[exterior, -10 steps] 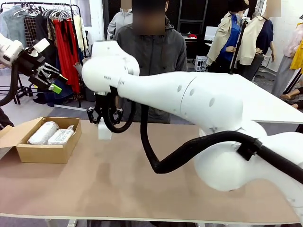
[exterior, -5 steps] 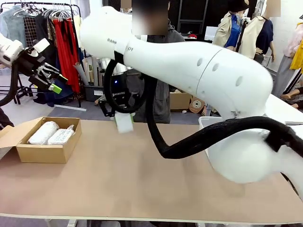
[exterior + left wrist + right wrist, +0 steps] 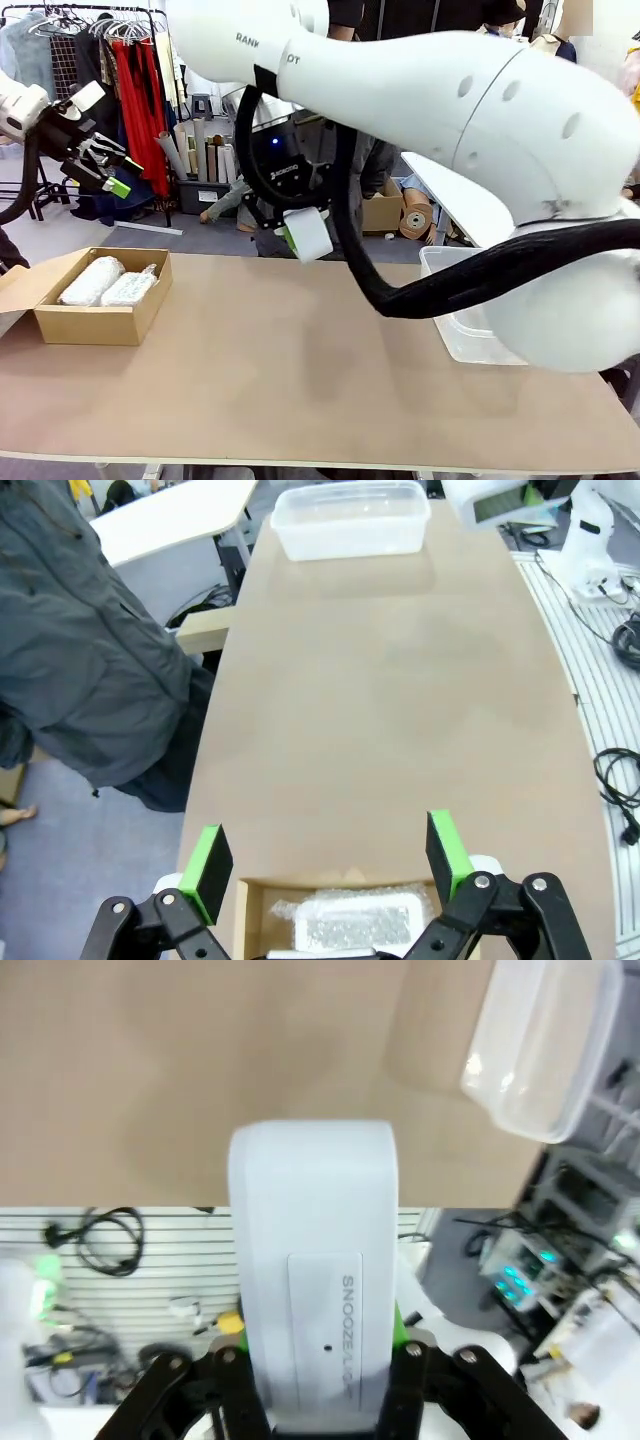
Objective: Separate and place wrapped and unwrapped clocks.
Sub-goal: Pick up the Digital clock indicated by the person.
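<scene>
The right gripper [image 3: 300, 235] held the bare clock [image 3: 308, 233] tight above the bench [image 3: 300, 380]. Next probably the clear tub [image 3: 460, 320]. Left fingers [image 3: 207, 868] gaped empty.

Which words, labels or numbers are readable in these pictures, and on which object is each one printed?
"SNOOZE/L...", cut off by the gripper: on the bare white clock held in the right gripper.
"RANK" and "OT", partly hidden by a cable: on the right arm, front view.
White print on the black wrist above the clock: too small to read.
</scene>
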{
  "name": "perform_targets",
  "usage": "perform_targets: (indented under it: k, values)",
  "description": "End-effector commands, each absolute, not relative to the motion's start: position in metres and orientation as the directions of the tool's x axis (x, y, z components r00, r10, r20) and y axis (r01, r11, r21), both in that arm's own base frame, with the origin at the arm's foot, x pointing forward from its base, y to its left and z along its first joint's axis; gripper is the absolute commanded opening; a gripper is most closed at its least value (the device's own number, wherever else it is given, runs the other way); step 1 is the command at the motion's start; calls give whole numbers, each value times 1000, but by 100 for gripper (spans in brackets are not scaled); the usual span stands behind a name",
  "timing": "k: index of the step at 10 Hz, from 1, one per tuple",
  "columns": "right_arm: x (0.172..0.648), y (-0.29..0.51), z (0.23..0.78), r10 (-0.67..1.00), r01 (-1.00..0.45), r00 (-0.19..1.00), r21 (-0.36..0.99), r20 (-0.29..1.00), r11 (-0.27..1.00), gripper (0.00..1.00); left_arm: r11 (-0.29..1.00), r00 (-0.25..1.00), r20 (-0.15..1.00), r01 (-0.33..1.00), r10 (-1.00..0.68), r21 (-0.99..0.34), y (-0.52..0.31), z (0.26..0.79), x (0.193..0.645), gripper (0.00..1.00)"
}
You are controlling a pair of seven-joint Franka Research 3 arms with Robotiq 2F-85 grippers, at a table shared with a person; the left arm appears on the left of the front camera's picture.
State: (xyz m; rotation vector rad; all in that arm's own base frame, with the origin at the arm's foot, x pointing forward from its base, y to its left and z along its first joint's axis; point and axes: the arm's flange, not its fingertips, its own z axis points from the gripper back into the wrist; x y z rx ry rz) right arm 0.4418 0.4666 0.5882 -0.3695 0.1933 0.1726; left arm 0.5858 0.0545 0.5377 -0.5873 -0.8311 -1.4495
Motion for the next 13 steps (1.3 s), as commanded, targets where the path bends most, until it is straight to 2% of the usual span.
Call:
perform_targets:
  k: [1, 4, 5, 8, 10, 13]
  values:
    - [391, 387, 556, 215, -274, 957, -366, -195, 889, 0, 59, -79, 781, 987, -620, 147, 54, 537, 584, 100]
    - [387, 341, 567, 231, -258, 966, -328, -119, 909, 0, 59, -79, 781, 987, -620, 147, 54, 537, 584, 100]
    - [386, 329, 566, 297, -291, 954, -345, -36, 892, 0, 59, -79, 781, 987, -620, 147, 54, 537, 584, 100]
    - [395, 309, 562, 307, -281, 944, -196, 124, 940, 0, 59, -79, 781, 987, -620, 147, 54, 537, 584, 100]
    - [407, 305, 563, 240, -227, 942, -81, 233, 971, 0, 59, -79, 781, 987, -620, 147, 54, 537, 584, 100]
    - [417, 305, 573, 194, -201, 939, -3, 286, 980, 0, 59, -79, 781, 987, -620, 147, 54, 537, 584, 100]
